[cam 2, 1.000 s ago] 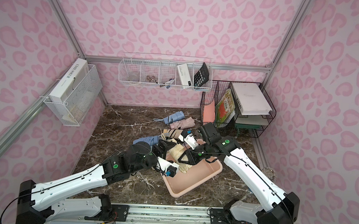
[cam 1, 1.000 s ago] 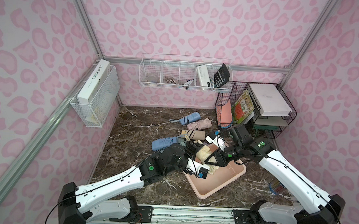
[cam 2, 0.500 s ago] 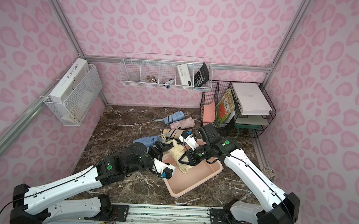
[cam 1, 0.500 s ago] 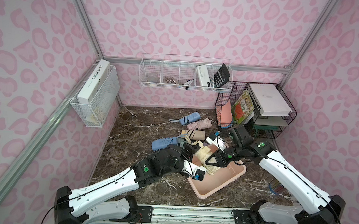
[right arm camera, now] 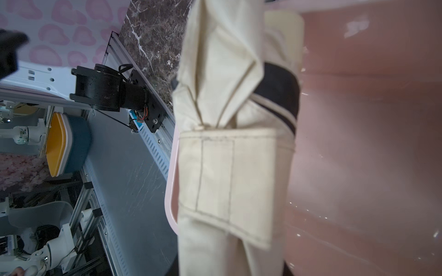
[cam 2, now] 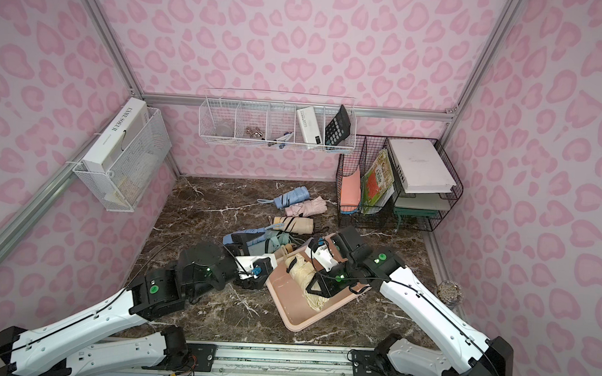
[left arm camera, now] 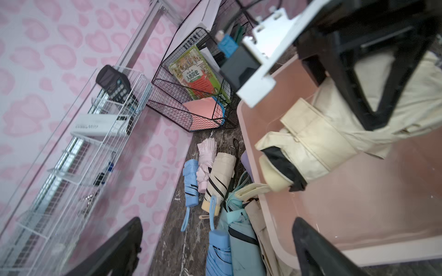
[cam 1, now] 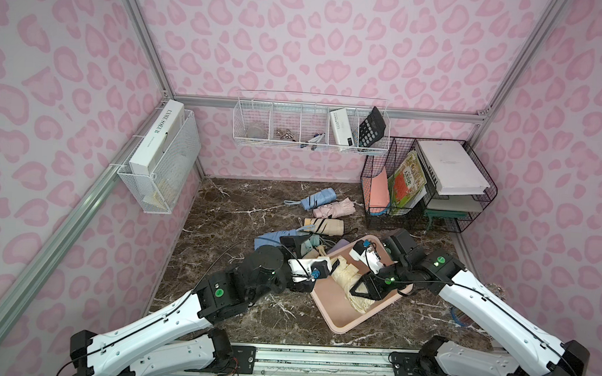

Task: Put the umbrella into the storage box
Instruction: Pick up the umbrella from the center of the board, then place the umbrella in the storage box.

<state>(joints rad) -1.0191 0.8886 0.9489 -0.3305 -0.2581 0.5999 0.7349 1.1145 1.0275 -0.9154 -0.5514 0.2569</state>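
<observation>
At your far left, a white wire wall basket hangs on the side wall with a white book standing in it. Below and to its right spreads the dark marble desk.

Your left pincer hovers at the left side of the storage box. Its jaws are wide apart with nothing between them. In the left wrist view, one finger sits over the pink wall and the other over the tub's rim. Just behind it lies a heap of loose folded umbrellas in blue, teal, beige and pale pink. The nearest ones press against the box's far-left side.

The storage box itself sits at an angle on the desk, a little right of centre. The cream umbrella is inside its walls, lying crosswise in the tub with one rounded end close to the far-left rim. You cannot tell from these views whether it rests on the tub's floor or hangs just above it.

Your right pincer reaches in from the box's right side. Its jaws are drawn together on the fabric at the umbrella's middle, gripping it.

Farther right, a black wire file rack stands in the back corner, just behind the box. It holds a pink folder, a picture book and stacks of white paper.
</observation>
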